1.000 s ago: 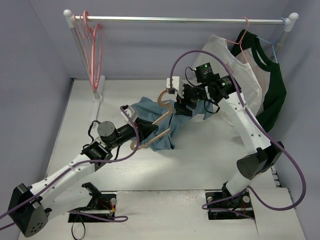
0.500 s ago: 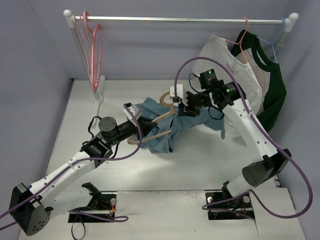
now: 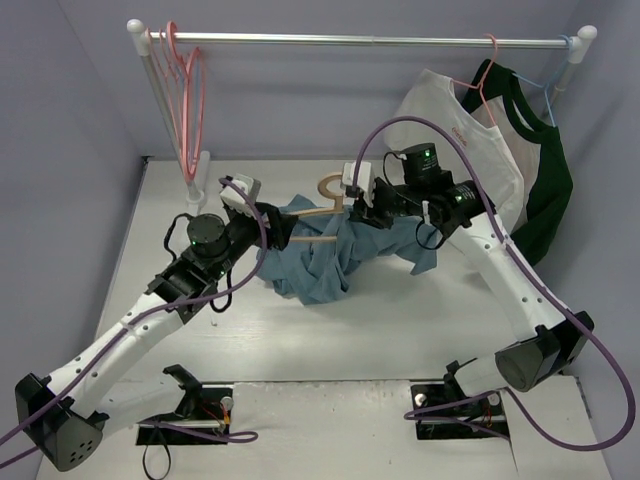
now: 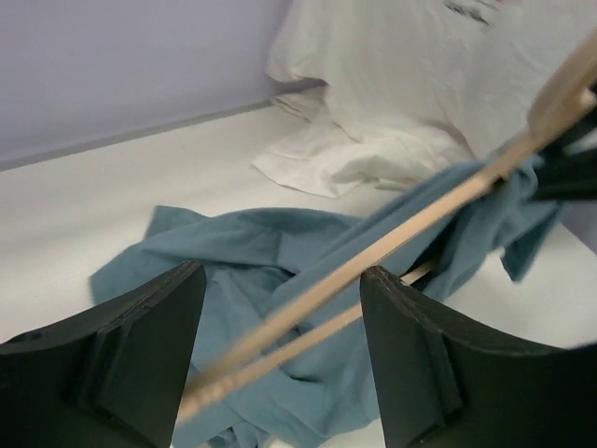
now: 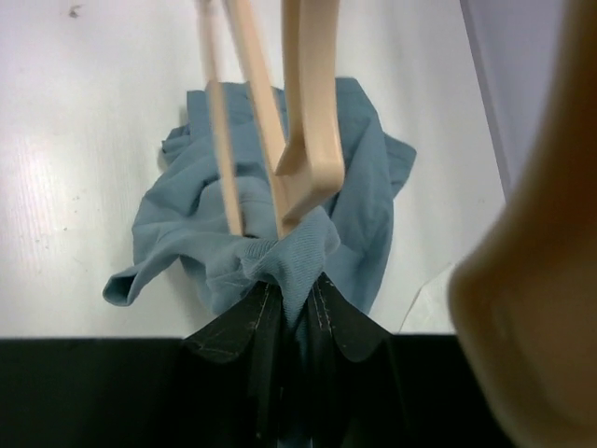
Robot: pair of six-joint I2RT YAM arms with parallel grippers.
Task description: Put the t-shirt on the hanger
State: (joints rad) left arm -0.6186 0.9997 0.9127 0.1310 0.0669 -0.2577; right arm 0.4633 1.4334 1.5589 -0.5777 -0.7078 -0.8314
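Note:
The teal-blue t-shirt [image 3: 318, 268] lies bunched on the white table, its collar end lifted. My right gripper [image 3: 368, 208] is shut on that collar; the wrist view shows the ribbed fabric [image 5: 297, 250] pinched between the black fingers [image 5: 244, 322]. The tan hanger [image 3: 312, 212] runs into the collar, its hook [image 3: 328, 184] toward the back, and its arms [image 5: 308, 121] enter the cloth just above the grip. My left gripper [image 3: 274, 226] is open at the hanger's other end. The hanger's two bars [image 4: 392, 235] pass between its spread fingers [image 4: 418, 359], over the t-shirt [image 4: 233, 250].
A metal rail [image 3: 370, 40] spans the back, with pink hangers [image 3: 186, 100] at its left post. A white t-shirt [image 3: 455, 125] and a dark green and white shirt [image 3: 545, 180] hang at the right, the first by a pink hanger, the second by a light blue one [image 3: 552, 95]. The white t-shirt's hem [image 4: 373, 149] rests on the table.
My left gripper has opened and let go of the hanger, its wrist swinging back and left. The right gripper has shut on the collar.

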